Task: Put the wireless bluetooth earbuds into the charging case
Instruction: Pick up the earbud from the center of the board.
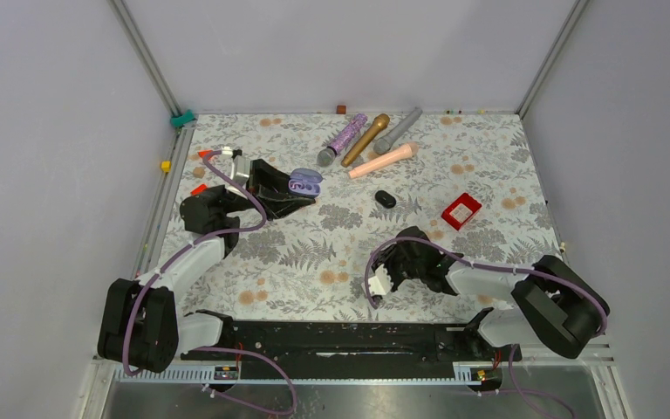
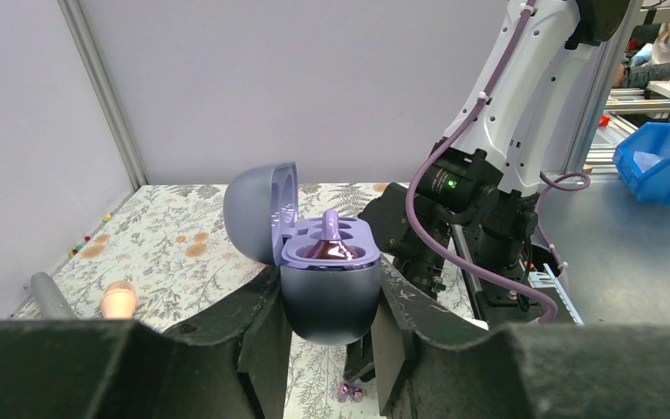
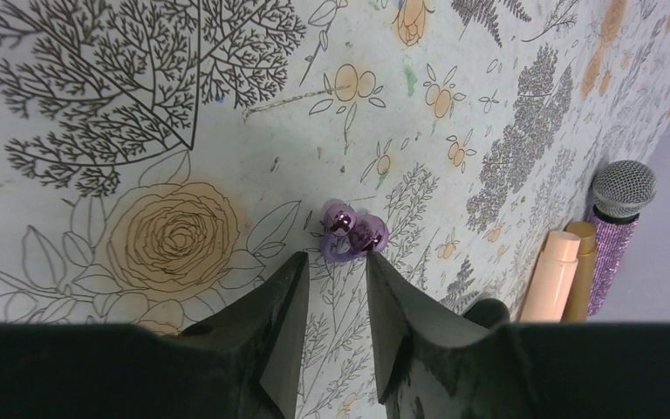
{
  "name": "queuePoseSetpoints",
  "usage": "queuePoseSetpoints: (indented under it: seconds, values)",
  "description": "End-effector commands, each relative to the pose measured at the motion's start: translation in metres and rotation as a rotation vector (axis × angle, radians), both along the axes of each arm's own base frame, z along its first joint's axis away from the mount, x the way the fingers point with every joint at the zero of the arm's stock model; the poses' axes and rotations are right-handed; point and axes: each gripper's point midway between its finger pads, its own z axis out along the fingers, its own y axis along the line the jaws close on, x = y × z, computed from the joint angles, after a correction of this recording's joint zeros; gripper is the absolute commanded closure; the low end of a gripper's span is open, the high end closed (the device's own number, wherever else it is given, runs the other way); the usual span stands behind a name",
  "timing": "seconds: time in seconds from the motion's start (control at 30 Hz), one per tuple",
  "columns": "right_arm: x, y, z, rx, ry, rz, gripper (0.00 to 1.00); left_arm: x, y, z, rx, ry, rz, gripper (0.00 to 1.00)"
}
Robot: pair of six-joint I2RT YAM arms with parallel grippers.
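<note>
My left gripper [image 2: 330, 336] is shut on the lilac charging case [image 2: 327, 292], holding it upright above the table with its lid swung open. One glossy purple earbud [image 2: 331, 237] sits in the case with its stem pointing up. From above, that case [image 1: 305, 182] is at the left gripper's [image 1: 290, 188] tip. A second purple earbud [image 3: 352, 234] lies on the floral cloth, just beyond the fingertips of my right gripper [image 3: 336, 262]. That gripper is open by a narrow gap with nothing between its fingers. In the top view the right gripper [image 1: 397, 255] is low over the mat.
A black oval case [image 1: 385, 198] lies mid-table, with a red box [image 1: 461, 210] to its right. Several microphones [image 1: 371, 140] lie at the back. The pink microphone [image 3: 551, 278] and the glittery purple microphone [image 3: 618, 205] show far right in the right wrist view.
</note>
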Motion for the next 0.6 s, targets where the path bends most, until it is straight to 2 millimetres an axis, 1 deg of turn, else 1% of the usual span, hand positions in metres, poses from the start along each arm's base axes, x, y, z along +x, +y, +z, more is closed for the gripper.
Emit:
queuePoseSetpoints:
  seconds: [0.0, 0.13, 0.23, 0.33, 0.43, 0.57]
  values:
    - [-0.019, 0.002, -0.002, 0.027, 0.082, -0.003, 0.58, -0.004, 0.002, 0.017, -0.017, -0.091, 0.0, 0.86]
    - [-0.016, 0.008, 0.008, 0.066, 0.084, -0.038, 0.45, -0.002, 0.002, 0.017, -0.018, -0.087, 0.001, 0.86]
    - [-0.013, 0.014, 0.009, 0.086, 0.061, -0.044, 0.41, -0.003, 0.002, 0.017, -0.018, -0.087, 0.001, 0.86]
    - [-0.009, 0.02, 0.006, 0.083, 0.051, -0.05, 0.39, -0.003, 0.002, 0.017, -0.018, -0.085, 0.0, 0.86]
    - [0.0, 0.026, 0.004, 0.08, 0.034, -0.065, 0.39, -0.004, 0.002, 0.018, -0.018, -0.09, 0.0, 0.86]
    - [0.023, 0.029, 0.004, 0.081, -0.051, -0.118, 0.4, -0.005, 0.002, 0.017, -0.016, -0.093, -0.001, 0.86]
